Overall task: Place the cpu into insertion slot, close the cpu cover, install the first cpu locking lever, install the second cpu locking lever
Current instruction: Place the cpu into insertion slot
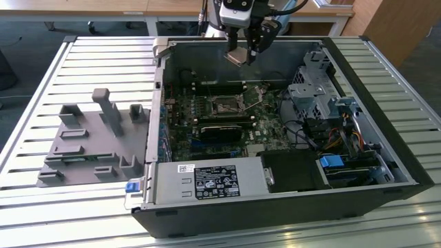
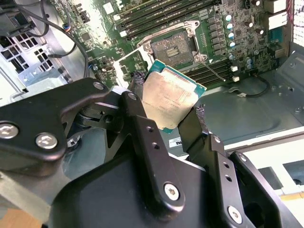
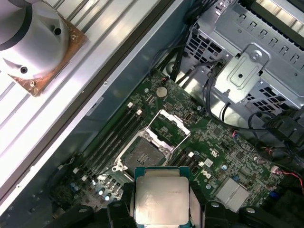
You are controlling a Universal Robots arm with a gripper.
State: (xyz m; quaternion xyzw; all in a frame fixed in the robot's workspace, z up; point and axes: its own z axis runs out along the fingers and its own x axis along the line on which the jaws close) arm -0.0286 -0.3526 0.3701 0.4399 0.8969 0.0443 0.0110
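My gripper [image 1: 245, 54] hangs above the rear of the open computer case, shut on the cpu [image 1: 236, 56], a flat square chip with a silvery top. In both wrist views the cpu [image 2: 168, 97] [image 3: 161, 199] sits between the two black fingers [image 2: 142, 128]. The insertion slot [image 1: 224, 107] [image 2: 173, 46] [image 3: 144, 156] lies bare on the green motherboard, below and apart from the chip. Its cpu cover [image 3: 169, 124] [image 2: 127, 64] is flipped open beside the socket. A thin wire locking lever [image 2: 214, 71] [image 1: 257, 97] stands unlatched beside the socket.
Long memory slots [image 2: 156, 14] flank the socket. A black card [image 1: 220, 130] lies in front of it, a drive cage [image 1: 313, 93] with cables is on the exterior view's right, and a power supply [image 1: 206, 181] sits at the front. A grey fixture block [image 1: 90, 139] rests outside the case.
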